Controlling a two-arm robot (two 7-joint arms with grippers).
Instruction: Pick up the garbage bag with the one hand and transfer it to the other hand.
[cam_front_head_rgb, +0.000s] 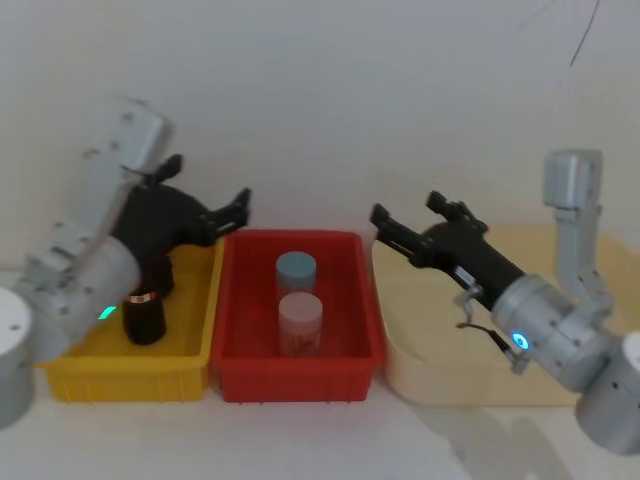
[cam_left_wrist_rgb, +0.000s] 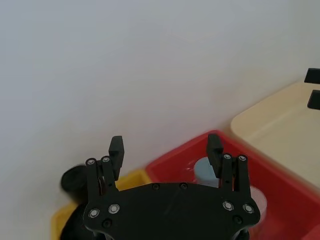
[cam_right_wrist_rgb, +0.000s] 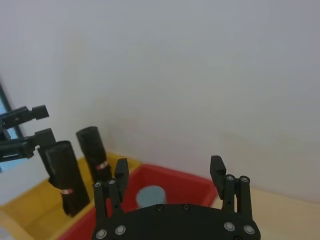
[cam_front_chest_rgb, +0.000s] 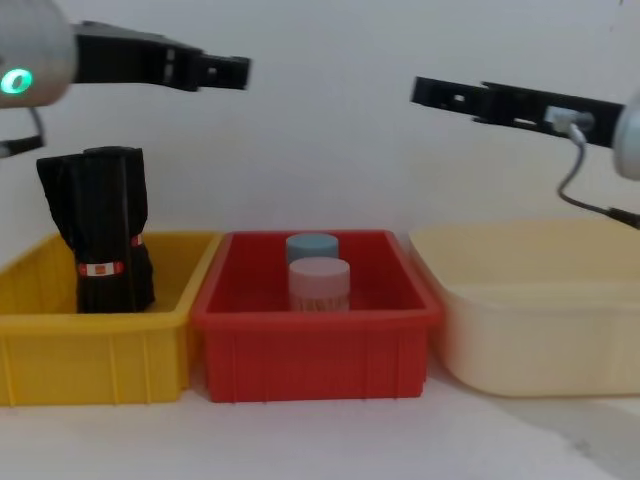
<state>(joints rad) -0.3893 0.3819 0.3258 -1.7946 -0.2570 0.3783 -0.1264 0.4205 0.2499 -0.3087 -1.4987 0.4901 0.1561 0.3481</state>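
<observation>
**Yellow bin** (cam_front_chest_rgb: 100, 345), the landmark, at the left of the worktop (cam_front_chest_rgb: 320, 440). The garbage bag (cam_right_wrist_rgb: 64, 175) stands inside it with its long axis upright. A twin roll (cam_right_wrist_rgb: 92, 147) stands just beside it, and which of the two is meant cannot be told.

**Left claw** (cam_front_head_rgb: 207, 183), above the yellow bin. Its fingers are spread wide and hold nothing. They point level toward the red bin (cam_front_chest_rgb: 315, 320), so the rolls lie below the claw and crosswise to its reach. In judgement, the claw must come down level beside a roll before closing.

**Right claw** (cam_front_head_rgb: 407, 206), well to the right of the yellow bin, beyond the red bin. It is likewise wide open and empty, and faces the left claw. The left claw is much the nearer to the rolls.
</observation>
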